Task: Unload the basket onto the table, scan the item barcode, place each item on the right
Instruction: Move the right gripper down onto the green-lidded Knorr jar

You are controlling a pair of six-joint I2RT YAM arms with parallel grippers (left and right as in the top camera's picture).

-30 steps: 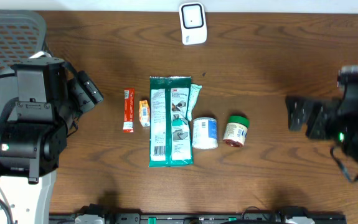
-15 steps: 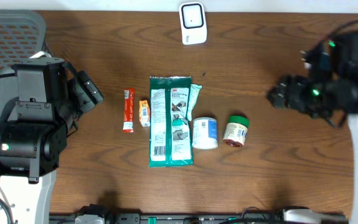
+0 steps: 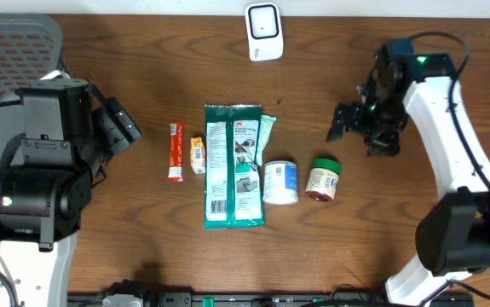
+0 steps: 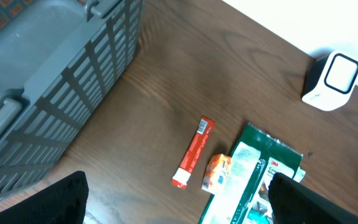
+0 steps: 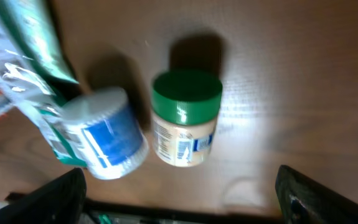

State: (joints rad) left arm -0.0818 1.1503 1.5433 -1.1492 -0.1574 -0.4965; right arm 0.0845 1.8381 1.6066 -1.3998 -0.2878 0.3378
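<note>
One green-lidded jar (image 5: 185, 118) lies near the right gripper (image 3: 357, 135), its jaws wide apart, empty.

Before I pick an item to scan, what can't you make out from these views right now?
- Green-lid jar barcode: the right wrist view is motion-blurred, and the label is too small in the overhead view.
- Blue-label tub print: blurred in the same view.
- Wipes pack: its lower part is cut off by the left wrist view's bottom edge.
</note>
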